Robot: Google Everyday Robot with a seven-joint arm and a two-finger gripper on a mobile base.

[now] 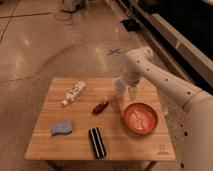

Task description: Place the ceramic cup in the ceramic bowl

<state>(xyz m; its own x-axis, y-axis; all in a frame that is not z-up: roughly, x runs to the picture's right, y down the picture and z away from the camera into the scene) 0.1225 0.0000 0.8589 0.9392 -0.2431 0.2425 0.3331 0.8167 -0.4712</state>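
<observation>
The ceramic cup (119, 88), small and pale, stands upright on the wooden table (75, 117) near its back edge, right of centre. The ceramic bowl (141, 118), wide and orange-red with a whitish pattern inside, sits on the right side of the table, in front of the cup. My gripper (131, 91) hangs from the white arm (150, 70) at the cup's right side, very close to it, behind the bowl. I cannot tell whether it touches the cup.
A white bottle with a label (74, 93) lies at the back left. A small dark-red oblong object (101, 106) lies in the middle. A blue sponge (61, 129) lies front left and a black rectangular object (97, 142) lies at the front.
</observation>
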